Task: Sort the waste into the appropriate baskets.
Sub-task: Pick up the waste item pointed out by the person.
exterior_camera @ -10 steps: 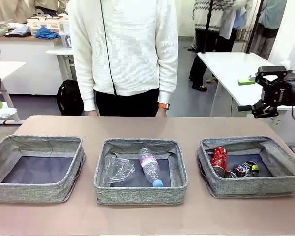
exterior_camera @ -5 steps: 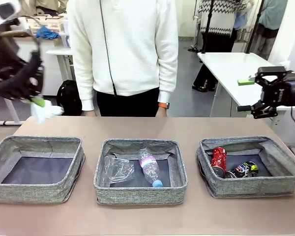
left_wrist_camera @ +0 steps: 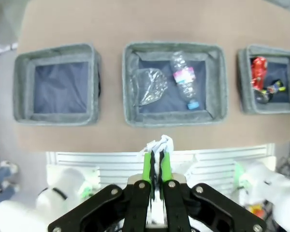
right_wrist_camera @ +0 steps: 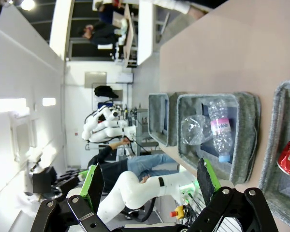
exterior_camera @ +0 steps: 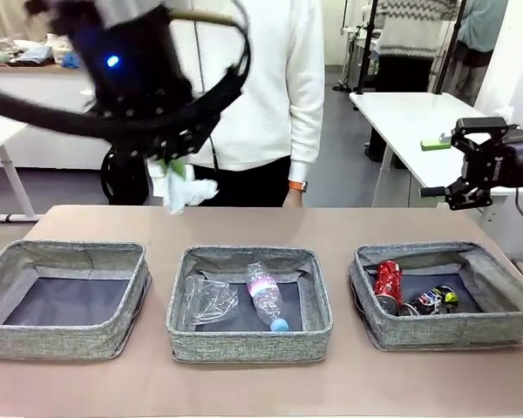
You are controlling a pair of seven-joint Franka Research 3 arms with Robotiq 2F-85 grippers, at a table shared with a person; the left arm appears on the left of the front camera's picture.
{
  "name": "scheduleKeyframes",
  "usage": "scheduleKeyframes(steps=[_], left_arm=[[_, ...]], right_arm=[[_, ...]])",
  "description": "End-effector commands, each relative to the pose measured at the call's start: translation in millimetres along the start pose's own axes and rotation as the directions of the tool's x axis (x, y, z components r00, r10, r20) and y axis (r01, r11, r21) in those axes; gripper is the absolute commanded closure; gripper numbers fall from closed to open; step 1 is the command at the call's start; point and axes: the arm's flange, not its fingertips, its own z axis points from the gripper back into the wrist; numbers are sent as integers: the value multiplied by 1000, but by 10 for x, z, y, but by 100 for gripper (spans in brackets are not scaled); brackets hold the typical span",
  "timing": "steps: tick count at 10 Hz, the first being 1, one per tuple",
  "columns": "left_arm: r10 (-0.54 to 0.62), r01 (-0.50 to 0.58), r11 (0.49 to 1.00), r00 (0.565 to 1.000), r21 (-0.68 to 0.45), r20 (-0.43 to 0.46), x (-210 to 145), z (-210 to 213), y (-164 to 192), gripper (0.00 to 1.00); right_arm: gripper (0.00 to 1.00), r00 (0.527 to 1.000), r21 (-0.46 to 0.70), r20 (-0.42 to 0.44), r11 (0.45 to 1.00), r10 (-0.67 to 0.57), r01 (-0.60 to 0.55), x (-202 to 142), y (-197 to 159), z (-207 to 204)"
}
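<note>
My left gripper (exterior_camera: 176, 171) hangs high over the table's far edge, between the left basket (exterior_camera: 61, 340) and the middle basket (exterior_camera: 248, 344). It is shut on a white paper wad (exterior_camera: 183, 189), which sticks out between the green pads (left_wrist_camera: 157, 145). In the middle basket lie a crushed clear bottle (exterior_camera: 211, 299) and a pink-labelled, blue-capped bottle (exterior_camera: 266, 296). The right basket (exterior_camera: 453, 331) holds a red can (exterior_camera: 388, 283) and a black can (exterior_camera: 434, 300). The left basket has only its dark bottom showing. My right gripper (exterior_camera: 471, 165) stays raised beyond the table's right side, jaws open (right_wrist_camera: 150, 179) with nothing between them.
A person in a white sweater (exterior_camera: 270, 87) stands at the far edge behind the middle basket. A white side table (exterior_camera: 410, 117) stands at the back right. Bare tabletop (exterior_camera: 261, 226) runs between the baskets and the far edge.
My left arm has swung in from the far left towards the middle, carrying the paper wad along the far edge. The right arm has not moved.
</note>
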Motion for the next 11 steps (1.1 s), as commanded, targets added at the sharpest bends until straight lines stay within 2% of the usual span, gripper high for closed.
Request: scheduleKeyframes(steps=[1, 2, 4, 5, 7, 9, 10, 11], left_arm=[[-89, 89, 996, 995, 6, -33, 357, 328, -152, 93], [-80, 80, 997, 996, 9, -29, 512, 410, -232, 93], [-77, 76, 997, 996, 24, 51, 653, 493, -281, 93], [-60, 60, 998, 998, 7, 7, 701, 572, -292, 93], [16, -14, 997, 1000, -81, 27, 776, 694, -299, 93], [46, -49, 993, 999, -107, -26, 840, 656, -280, 93], [-22, 23, 998, 1000, -67, 19, 804, 670, -289, 93], [-22, 23, 998, 1000, -67, 19, 804, 670, -289, 93]], right_arm=[[0, 1000, 17, 14, 1000, -16, 16, 30, 49, -24], [0, 1000, 17, 14, 1000, -16, 16, 30, 49, -24], [0, 1000, 17, 14, 1000, -16, 16, 30, 49, -24], [0, 1000, 17, 14, 1000, -16, 16, 30, 49, -24], [0, 1000, 17, 14, 1000, -16, 16, 30, 49, -24], [0, 1000, 17, 14, 1000, -16, 16, 30, 49, -24], [0, 1000, 17, 14, 1000, -16, 16, 30, 49, -24], [0, 1000, 17, 14, 1000, -16, 16, 30, 49, -24]])
